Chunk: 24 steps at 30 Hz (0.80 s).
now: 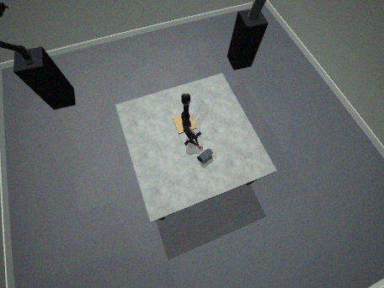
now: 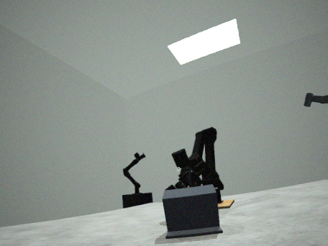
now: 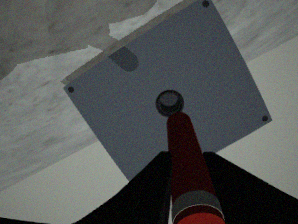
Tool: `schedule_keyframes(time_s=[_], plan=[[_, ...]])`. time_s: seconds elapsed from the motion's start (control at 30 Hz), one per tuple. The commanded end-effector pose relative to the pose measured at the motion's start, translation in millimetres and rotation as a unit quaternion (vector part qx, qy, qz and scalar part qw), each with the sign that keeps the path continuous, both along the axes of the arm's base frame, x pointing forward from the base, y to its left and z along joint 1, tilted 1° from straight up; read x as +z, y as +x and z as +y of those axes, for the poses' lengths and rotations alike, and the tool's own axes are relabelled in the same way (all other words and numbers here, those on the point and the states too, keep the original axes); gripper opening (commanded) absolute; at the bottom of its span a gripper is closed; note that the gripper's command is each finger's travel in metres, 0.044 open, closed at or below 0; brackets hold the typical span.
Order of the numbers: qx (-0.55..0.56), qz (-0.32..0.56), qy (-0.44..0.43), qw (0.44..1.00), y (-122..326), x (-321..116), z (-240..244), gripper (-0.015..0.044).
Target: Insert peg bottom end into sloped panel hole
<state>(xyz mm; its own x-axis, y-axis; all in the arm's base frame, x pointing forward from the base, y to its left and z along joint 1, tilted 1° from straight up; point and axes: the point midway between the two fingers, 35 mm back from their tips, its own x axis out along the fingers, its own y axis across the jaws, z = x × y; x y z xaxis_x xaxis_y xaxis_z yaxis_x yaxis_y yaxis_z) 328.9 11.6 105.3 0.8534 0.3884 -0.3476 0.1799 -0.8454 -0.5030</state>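
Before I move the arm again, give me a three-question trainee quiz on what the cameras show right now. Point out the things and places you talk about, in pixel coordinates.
1. True or false: the red peg (image 1: 199, 146) (image 3: 186, 150) is held in the jaws.
2. Multiple choice: in the wrist view, what is the outline of the hole (image 3: 170, 103) in the panel (image 3: 200, 65)?
a) square
b) round
c) triangular
3. Fill in the blank: in the exterior view, the tan plate (image 2: 226, 204) lies on the ____.

Key: 1 true; 2 b; 3 table (image 1: 160, 185) (image 2: 280, 212)
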Motion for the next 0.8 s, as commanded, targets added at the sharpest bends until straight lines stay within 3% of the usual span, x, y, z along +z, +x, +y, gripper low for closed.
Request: schedule_keyframes(time_s=[0.0,0.77], plan=[[-0.002,-0.001,-0.001,1.0,2.7,-2.3,0.1,0.0],[-0.006,-0.019,-0.003,1.0,13.4,-8.5,4.2,0.0]])
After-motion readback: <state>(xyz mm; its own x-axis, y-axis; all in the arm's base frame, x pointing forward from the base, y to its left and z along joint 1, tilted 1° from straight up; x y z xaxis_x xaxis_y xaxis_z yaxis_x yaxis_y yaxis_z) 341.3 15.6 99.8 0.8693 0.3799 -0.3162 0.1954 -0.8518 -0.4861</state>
